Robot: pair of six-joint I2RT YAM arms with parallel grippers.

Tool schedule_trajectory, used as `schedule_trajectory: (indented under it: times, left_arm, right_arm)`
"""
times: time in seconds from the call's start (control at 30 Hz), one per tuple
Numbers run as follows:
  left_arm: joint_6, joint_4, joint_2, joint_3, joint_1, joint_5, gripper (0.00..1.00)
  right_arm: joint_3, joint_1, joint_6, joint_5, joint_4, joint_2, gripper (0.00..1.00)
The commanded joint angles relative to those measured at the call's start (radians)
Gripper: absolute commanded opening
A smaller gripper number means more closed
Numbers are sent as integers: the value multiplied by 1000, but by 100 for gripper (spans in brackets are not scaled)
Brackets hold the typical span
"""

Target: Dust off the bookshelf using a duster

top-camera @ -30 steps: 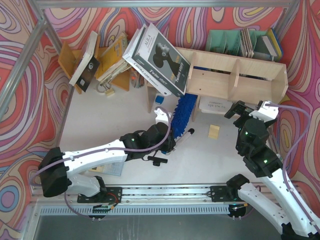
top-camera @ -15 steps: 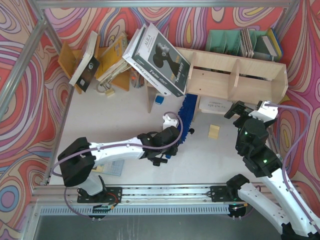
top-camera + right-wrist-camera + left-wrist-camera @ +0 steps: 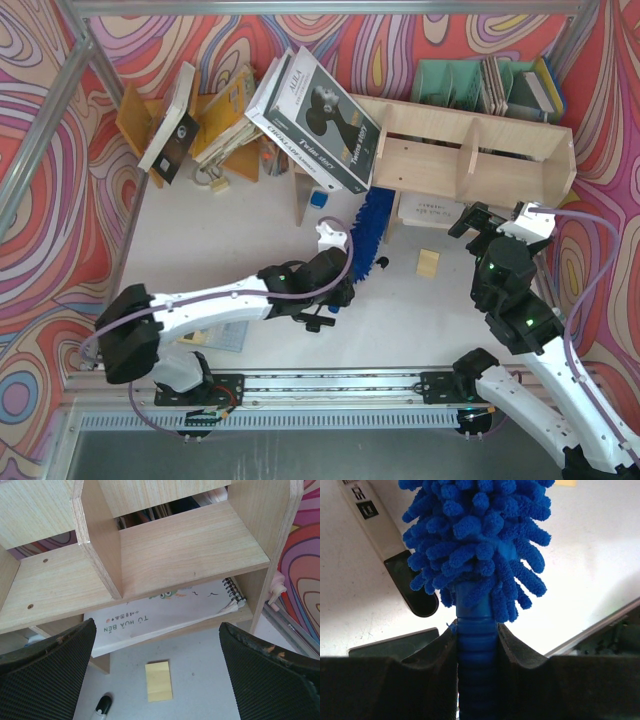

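**A:** Where is the duster (image 3: 372,222)?
**B:** Its handle is clamped in the left end effector (image 3: 476,640). The fluffy head points to 1 o'clock, just beside the bookshelf's (image 3: 470,160) 9 o'clock end. The right end effector (image 3: 157,655) is wide open and empty.
**A:** Technique?
**B:** Lift first, then sweep the boards lightly, end to end.

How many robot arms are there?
2. The left arm reaches into the middle, with the left gripper shut on the blue duster. The right arm sits on the right, with the right gripper open, facing the bookshelf. None seems hidden.
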Motion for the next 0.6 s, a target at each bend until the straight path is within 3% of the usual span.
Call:
schedule_trajectory:
  times: [0.0,0.23,0.57]
  left_arm:
    - [55,144,-131,-44,-12,-20,0]
    - [63,200,-171,-78,-12,10,0]
    - [45,104,24,22,-12,113,0]
  right_arm:
    - [-6,-4,11,2,13,-4,99]
    - [-6,-3,11,3,11,-5,99]
    - [-4,-4,12,6,10,-7,99]
